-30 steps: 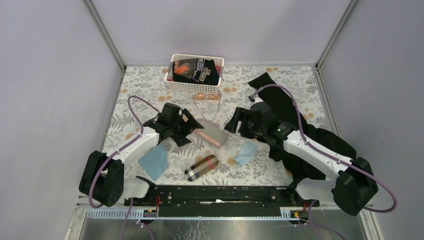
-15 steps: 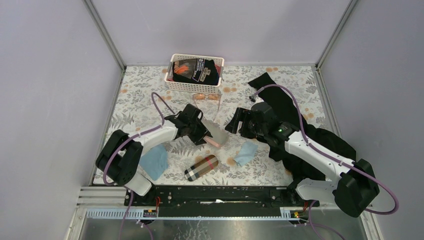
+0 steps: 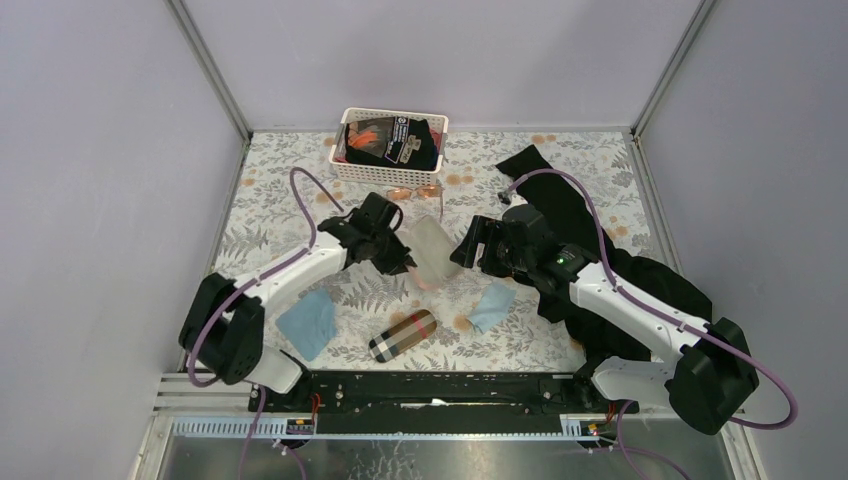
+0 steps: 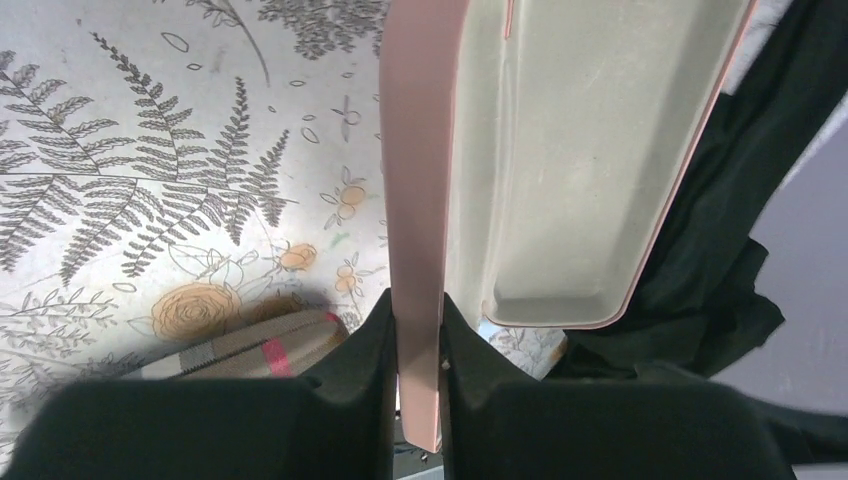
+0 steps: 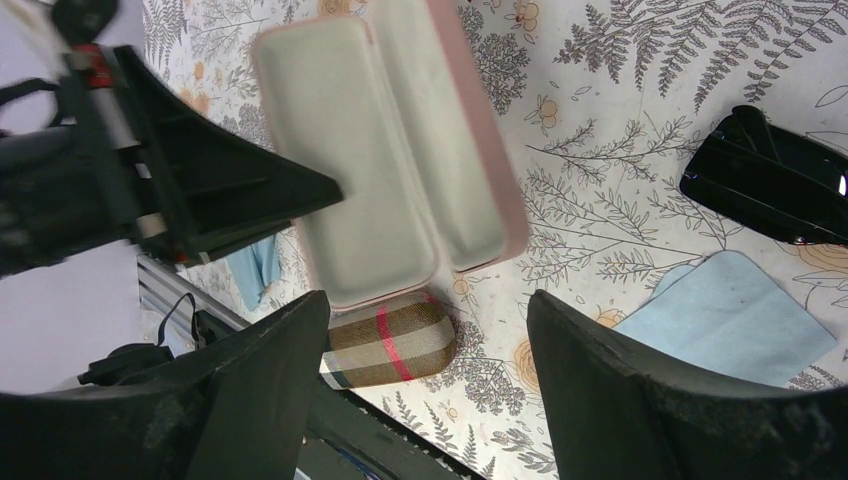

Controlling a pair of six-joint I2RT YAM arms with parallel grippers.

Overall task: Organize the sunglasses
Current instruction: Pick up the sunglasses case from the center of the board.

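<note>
Clamping entry, left gripper (image 4: 418, 335): jaws narrowed onto the thin edge of one half of the pink oblong hard case (image 4: 560, 150), which is held open at centre frame of the top view, cream lining showing.

Right gripper (image 5: 428, 300): jaws spread wide, gripping nothing, just right of the case.

Wire-framed sunglasses with pale orange-pink lenses (image 3: 413, 192): on the floral tabletop (image 3: 270, 190), upper centre, just below the white slotted plastic basket (image 3: 380, 176).

Black-framed sunglasses with dark lenses (image 5: 770, 185): right edge of the right wrist view, on the tabletop, just above a light-blue cloth (image 5: 725, 315).

Plaid oblong case (image 3: 402, 335): lower centre, closed, apart from the pink case.

Second light-blue cloth (image 3: 307, 322): lower left.

Black fabric (image 3: 560, 200): right side.
</note>
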